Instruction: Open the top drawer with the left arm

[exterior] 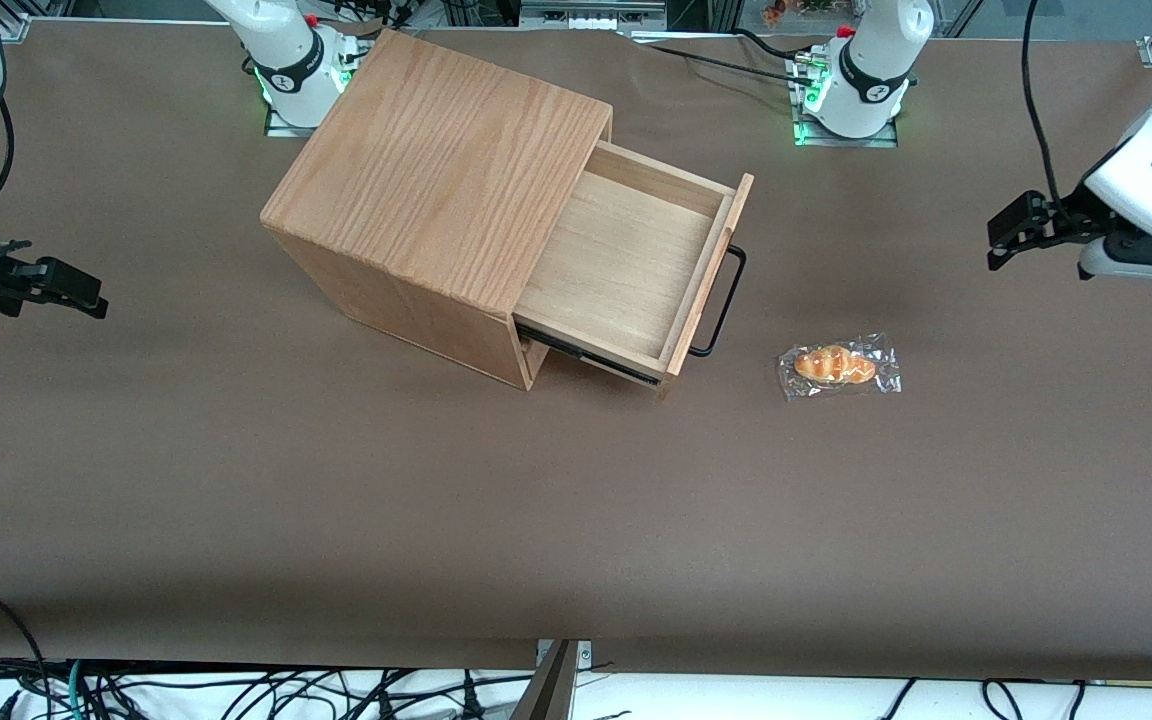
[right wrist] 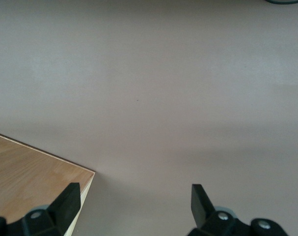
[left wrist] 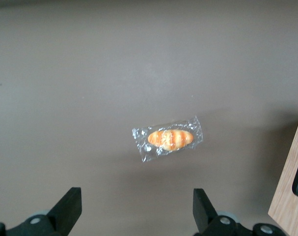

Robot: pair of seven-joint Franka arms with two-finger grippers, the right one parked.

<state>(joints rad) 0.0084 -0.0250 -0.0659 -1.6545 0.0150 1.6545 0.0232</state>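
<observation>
While my arm hangs over the working arm's end of the table, the scene reads as follows.

Gripper: my gripper point(exterior: 1004, 238) is held above the brown table point(exterior: 336, 500), well apart from the box; its two black fingers point(left wrist: 70, 206) stand wide apart with nothing between them.

Top drawer: the top drawer point(exterior: 626, 270) is drawn well out of the wooden box point(exterior: 436, 180), its pale floor bare and its front panel facing my end of the table.

Handle: the thin black bar handle point(exterior: 726, 300) stands off the drawer front, untouched.

Wooden box: it sits on the table toward the arm bases, turned at an angle; one edge of the drawer front point(left wrist: 291, 182) shows in my wrist view.

Wrapped bun: a small orange bun in clear wrap point(exterior: 838, 366) lies flat on the table in front of the drawer, between the handle and my gripper; in my wrist view the bun point(left wrist: 169, 138) shows above the open fingers.
</observation>
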